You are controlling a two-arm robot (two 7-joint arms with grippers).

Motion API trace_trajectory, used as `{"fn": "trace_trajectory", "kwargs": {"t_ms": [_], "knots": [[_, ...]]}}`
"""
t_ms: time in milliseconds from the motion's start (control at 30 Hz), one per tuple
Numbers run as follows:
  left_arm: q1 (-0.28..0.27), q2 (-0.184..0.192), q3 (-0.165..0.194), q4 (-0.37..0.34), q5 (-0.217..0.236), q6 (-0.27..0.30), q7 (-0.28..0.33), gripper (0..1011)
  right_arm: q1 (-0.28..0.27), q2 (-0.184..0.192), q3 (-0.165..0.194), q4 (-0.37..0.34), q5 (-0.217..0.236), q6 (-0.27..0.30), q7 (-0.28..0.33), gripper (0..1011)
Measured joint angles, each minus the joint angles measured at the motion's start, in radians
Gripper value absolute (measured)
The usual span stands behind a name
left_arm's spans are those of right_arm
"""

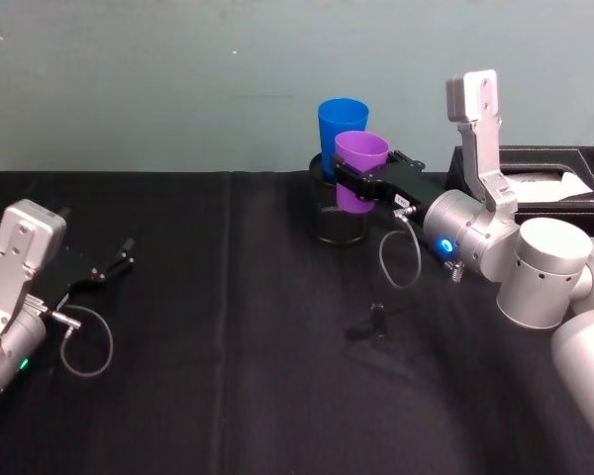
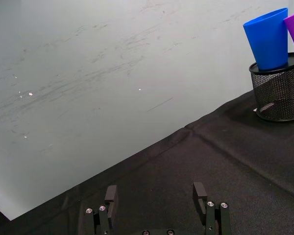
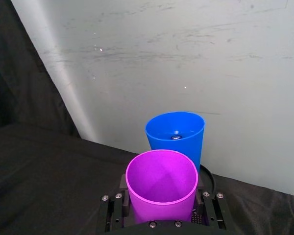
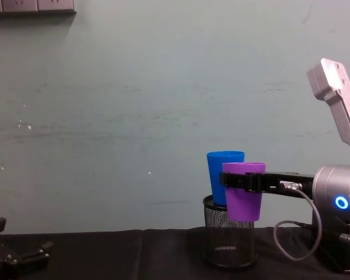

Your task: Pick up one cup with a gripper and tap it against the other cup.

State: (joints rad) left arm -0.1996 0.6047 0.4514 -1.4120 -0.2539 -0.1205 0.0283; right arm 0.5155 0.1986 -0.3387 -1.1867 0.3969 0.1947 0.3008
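Silver-grey right arm (image 1: 544,272), its blue ring (image 1: 445,245) glowing, reaches in from the right. Its black two-fingered right gripper (image 1: 354,184) is clamped around the purple tapered plastic tumbler (image 1: 361,150). One finger lies on each side of the cup's wall, a little below the rim. The purple tumbler stands upright in that grip, mouth up and empty. In the chest view its base hangs clear of the black cloth-covered table (image 1: 228,396).

Just beyond the gripper's fingertips, on the far side of the purple tumbler, is the bright blue tapered plastic tumbler (image 1: 339,124). It stands upright on top of a black wire-mesh pen holder (image 1: 339,223), and its rim rises above the purple one. The two cups are very close, the purple one overlapping the blue in the head and chest views. Whether their walls actually touch cannot be told. The purple tumbler's lower part hangs in front of the mesh holder's rim, on the gripper's side.

Behind the right arm's wrist sits a black box (image 1: 544,178) with white tissue showing at its top.

Well away from the right gripper, far across the cloth, the left arm (image 1: 15,297) sits with the left gripper (image 1: 124,254) low over the table. Its fingers (image 2: 110,196) are spread apart and hold nothing. From that gripper, both cups and the mesh holder lie well ahead.
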Motion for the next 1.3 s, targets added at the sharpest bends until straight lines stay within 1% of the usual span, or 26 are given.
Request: {"fn": "trace_trajectory", "kwargs": {"t_ms": [1300], "knots": [[0.000,0.000,0.000,0.000,0.000,0.000,0.000,1000,0.000,0.000,0.000,0.000,0.000,0.000,0.000,726]]}}
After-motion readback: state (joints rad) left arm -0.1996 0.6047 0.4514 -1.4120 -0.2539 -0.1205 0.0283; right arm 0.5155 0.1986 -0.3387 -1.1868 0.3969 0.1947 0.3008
